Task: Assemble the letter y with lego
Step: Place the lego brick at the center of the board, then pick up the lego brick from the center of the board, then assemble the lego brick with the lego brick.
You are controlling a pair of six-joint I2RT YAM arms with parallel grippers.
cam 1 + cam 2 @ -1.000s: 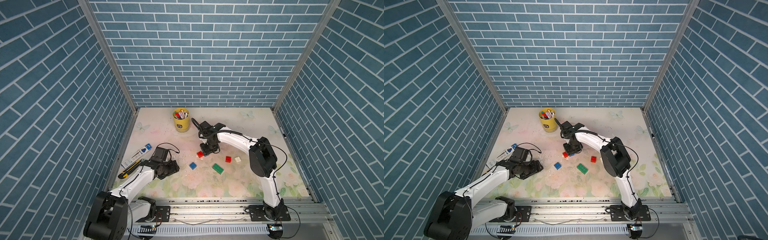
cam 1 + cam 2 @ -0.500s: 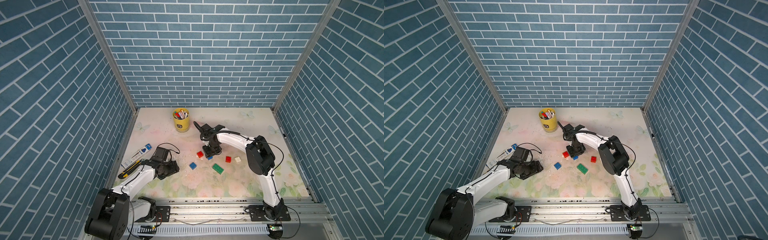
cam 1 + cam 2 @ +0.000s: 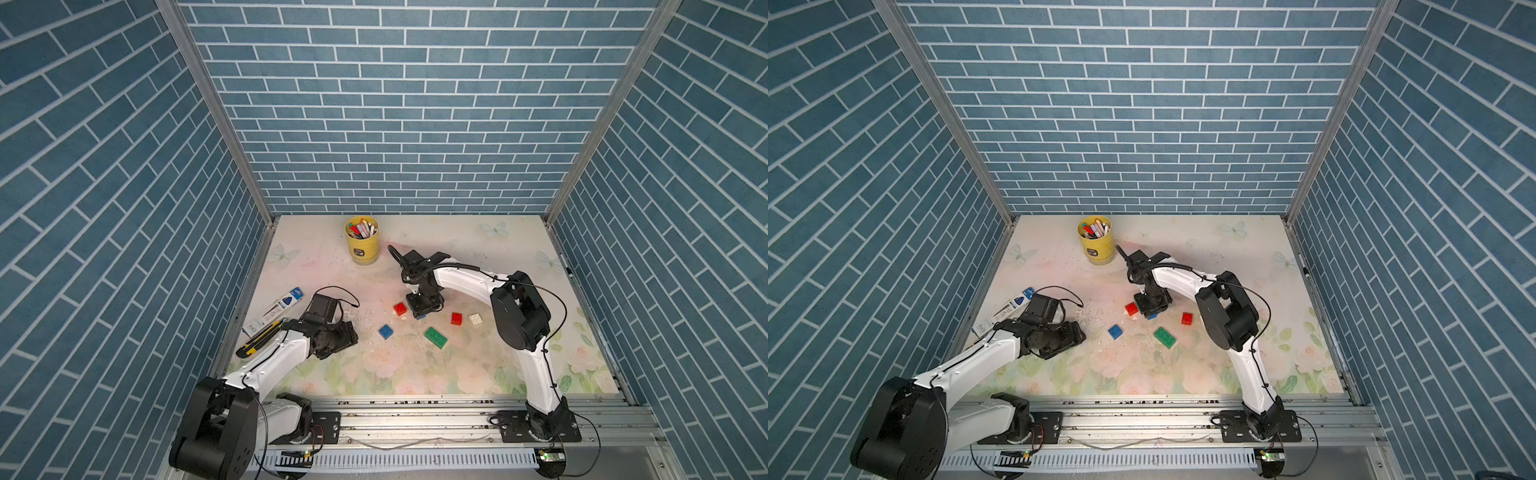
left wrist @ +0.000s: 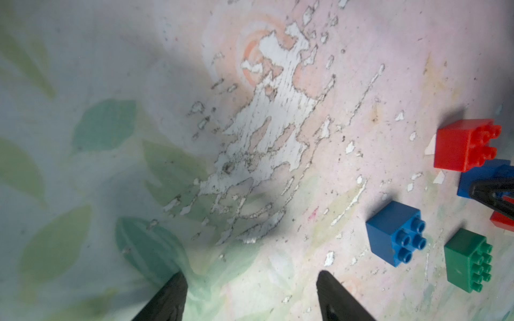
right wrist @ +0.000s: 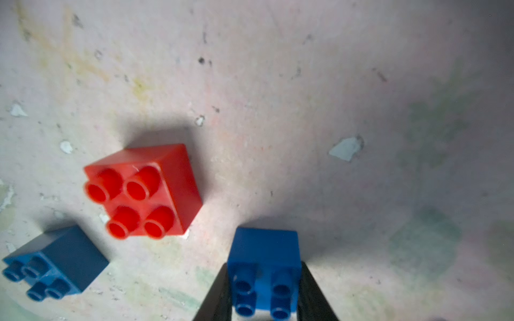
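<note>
Assembly has hardly begun, by my reading: all six bricks lie separate. The right gripper (image 5: pixel 264 294) is clamped on a blue brick (image 5: pixel 264 253) low at the table (image 3: pixel 478 257). A red brick (image 5: pixel 144 191) sits just beside it, and the other blue brick (image 5: pixel 52 264) beyond that. The green brick (image 3: pixel 436 337), second red brick (image 3: pixel 456 318) and white brick (image 3: pixel 476 318) wait near its far side. The left gripper (image 4: pixel 250 294) stands open and empty, well apart. The yellow cup (image 3: pixel 362 245), knife (image 3: pixel 257 345) and pen box (image 3: pixel 274 309) block nothing.

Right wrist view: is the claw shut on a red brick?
No, the right claw clamps a blue brick; the red brick sits apart, untouched.
</note>
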